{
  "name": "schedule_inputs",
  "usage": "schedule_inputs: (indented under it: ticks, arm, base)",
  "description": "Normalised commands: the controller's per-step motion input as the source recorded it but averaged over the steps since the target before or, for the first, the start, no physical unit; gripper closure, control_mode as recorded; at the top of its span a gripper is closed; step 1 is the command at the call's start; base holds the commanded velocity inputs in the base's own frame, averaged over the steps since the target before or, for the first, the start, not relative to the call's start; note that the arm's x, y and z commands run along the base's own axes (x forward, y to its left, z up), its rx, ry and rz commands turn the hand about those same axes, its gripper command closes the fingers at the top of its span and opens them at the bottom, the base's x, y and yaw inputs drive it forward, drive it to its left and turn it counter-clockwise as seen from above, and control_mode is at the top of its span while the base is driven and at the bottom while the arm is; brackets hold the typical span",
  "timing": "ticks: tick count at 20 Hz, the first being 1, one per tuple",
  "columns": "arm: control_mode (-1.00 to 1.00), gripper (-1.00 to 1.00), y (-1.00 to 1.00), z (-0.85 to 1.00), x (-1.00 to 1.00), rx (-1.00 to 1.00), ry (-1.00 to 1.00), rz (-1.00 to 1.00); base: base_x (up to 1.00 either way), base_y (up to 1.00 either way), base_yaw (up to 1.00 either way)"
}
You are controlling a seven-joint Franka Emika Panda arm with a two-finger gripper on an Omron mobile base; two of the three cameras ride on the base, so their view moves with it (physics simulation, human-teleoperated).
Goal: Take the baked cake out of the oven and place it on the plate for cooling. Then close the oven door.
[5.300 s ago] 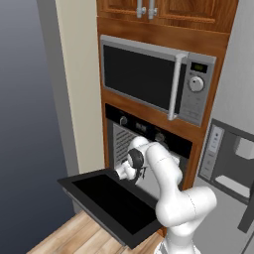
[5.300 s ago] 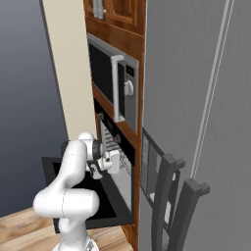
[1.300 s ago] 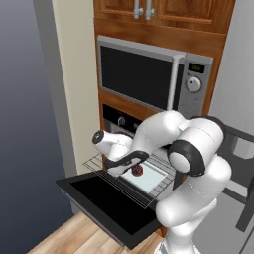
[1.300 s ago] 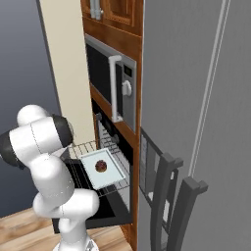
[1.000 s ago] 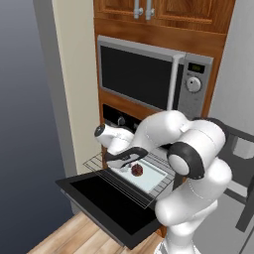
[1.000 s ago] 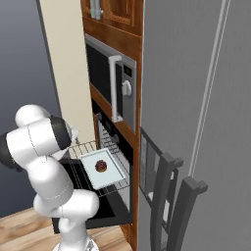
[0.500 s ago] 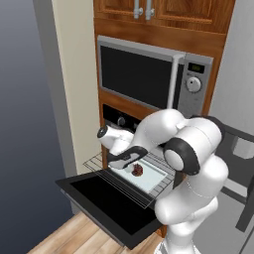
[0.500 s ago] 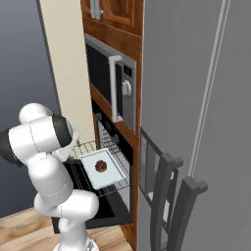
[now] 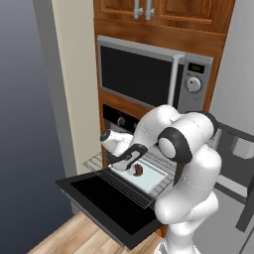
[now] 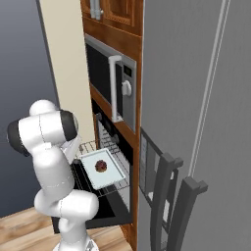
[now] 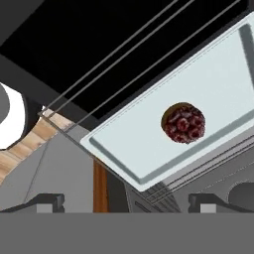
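Note:
The baked cake (image 9: 138, 170) (image 10: 101, 166) (image 11: 183, 123) is a small dark reddish-brown lump on a pale tray (image 9: 151, 179) (image 11: 144, 141). The tray rests on the wire rack (image 9: 99, 163), which is pulled out of the black oven (image 9: 119, 120). Below it the oven door (image 9: 106, 201) hangs open and flat. My gripper (image 9: 130, 159) (image 11: 128, 203) hovers just above the tray's left end, close to the cake and apart from it. It is open and holds nothing. The plate is out of view.
A silver microwave (image 9: 144, 77) sits right above the oven in the wood cabinetry. A grey fridge (image 10: 196, 98) stands to the right, with dark door handles on its front. A beige wall panel (image 9: 74, 74) borders the oven on the left.
Since the earliest frames the rack with tray and cake has come out over the open door. Over the last second my hand has barely shifted and the jaws stay wide.

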Motion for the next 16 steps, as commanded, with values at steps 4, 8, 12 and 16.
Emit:
schedule_inputs:
  ticks: [4, 8, 12, 16]
  arm:
    - [-1.0, -1.0, -0.09, -0.24, 0.23, 0.0, 0.06, 0.02]
    - [-1.0, -1.0, -0.12, -0.12, 0.27, -0.01, 0.11, 0.0]
    - [-1.0, -1.0, -0.18, -0.17, 0.19, -0.03, 0.1, 0.0]
    - [-1.0, -1.0, -0.24, -0.2, 0.12, -0.07, 0.05, 0.0]
  base:
    - [0.0, 0.0, 0.0]
    - [0.0, 0.0, 0.0]
    - [0.0, 0.0, 0.0]
    - [0.0, 0.0, 0.0]
